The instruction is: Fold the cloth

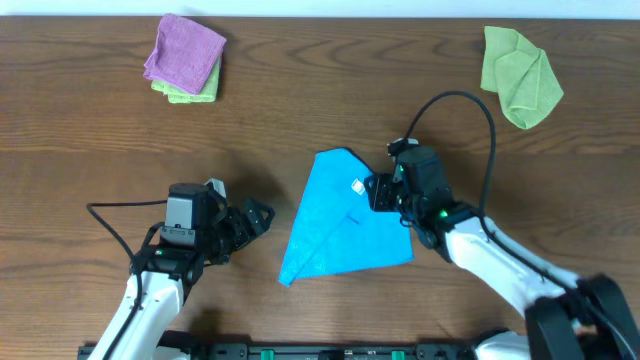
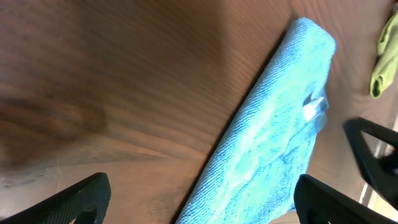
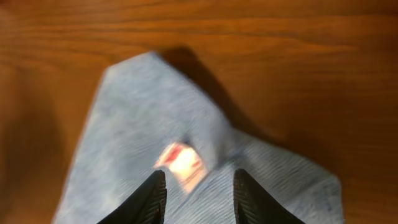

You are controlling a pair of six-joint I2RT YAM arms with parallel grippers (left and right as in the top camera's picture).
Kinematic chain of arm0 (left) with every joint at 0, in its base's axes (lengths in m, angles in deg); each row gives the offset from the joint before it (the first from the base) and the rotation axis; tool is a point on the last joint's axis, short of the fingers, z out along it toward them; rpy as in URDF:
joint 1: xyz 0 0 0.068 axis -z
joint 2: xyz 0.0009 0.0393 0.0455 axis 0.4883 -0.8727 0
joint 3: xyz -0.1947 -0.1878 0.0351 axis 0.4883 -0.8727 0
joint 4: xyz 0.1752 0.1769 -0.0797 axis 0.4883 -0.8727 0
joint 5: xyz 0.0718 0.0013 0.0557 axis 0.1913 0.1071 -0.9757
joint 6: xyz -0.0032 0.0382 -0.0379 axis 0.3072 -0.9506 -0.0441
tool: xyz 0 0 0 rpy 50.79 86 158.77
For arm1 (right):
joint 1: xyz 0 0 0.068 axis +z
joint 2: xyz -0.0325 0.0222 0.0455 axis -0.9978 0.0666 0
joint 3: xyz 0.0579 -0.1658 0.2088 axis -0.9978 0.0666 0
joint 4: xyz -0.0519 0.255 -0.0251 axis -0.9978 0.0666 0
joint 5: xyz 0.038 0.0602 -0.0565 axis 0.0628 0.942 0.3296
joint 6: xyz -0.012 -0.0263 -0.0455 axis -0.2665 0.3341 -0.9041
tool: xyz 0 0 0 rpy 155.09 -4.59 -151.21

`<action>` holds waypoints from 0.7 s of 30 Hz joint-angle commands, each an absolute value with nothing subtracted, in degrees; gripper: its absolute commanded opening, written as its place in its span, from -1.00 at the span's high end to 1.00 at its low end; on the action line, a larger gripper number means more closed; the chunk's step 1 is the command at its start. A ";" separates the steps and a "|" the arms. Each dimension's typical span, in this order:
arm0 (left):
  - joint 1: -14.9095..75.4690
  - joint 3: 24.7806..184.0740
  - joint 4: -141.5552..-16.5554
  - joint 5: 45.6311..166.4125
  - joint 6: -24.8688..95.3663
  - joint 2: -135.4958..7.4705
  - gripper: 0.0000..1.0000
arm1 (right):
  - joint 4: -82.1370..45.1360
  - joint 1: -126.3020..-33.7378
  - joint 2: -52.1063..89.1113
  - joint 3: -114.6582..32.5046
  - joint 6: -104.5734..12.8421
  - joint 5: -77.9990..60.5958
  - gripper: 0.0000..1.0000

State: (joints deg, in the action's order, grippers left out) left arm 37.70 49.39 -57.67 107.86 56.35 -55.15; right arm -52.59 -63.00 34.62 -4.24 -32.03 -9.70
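The sky-blue cloth [image 1: 340, 225] lies flat on the wooden surface [image 1: 300, 100], near the middle. It is folded into a rough triangle, its narrow tip pointing far and its wider edge near. A small white tag [image 1: 357, 185] sits by its right edge.

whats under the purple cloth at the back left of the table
A light green cloth lies under the purple cloth; only a strip along its near edge shows. The rest of it, and anything else beneath, is covered.
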 commanded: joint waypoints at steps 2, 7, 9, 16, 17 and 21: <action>37.88 50.53 -56.60 108.49 55.74 -54.93 -0.91 | -53.72 -64.77 39.74 -6.14 -30.00 -10.22 0.29; 37.88 50.55 -54.56 108.49 55.76 -54.93 -0.90 | -54.25 -64.80 43.10 -8.43 -30.00 -10.05 0.31; 37.88 50.55 -54.39 108.49 55.78 -54.93 -0.91 | -54.53 -64.80 44.09 -9.15 -29.54 -9.96 0.31; 37.88 50.55 -54.41 108.45 55.78 -54.93 -0.90 | -55.95 -64.77 46.38 -9.50 -27.83 -8.32 0.36; 37.88 50.55 -54.39 108.45 55.76 -54.93 -0.90 | -55.97 -64.77 46.62 -9.50 -27.81 -8.06 0.36; 37.88 50.55 -54.39 108.25 55.76 -54.93 -0.90 | -56.76 -64.77 46.99 -9.50 -27.42 -7.40 0.43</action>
State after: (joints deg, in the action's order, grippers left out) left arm 37.70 49.39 -54.65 108.05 56.18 -55.15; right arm -56.28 -64.21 46.29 -8.63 -28.40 -8.34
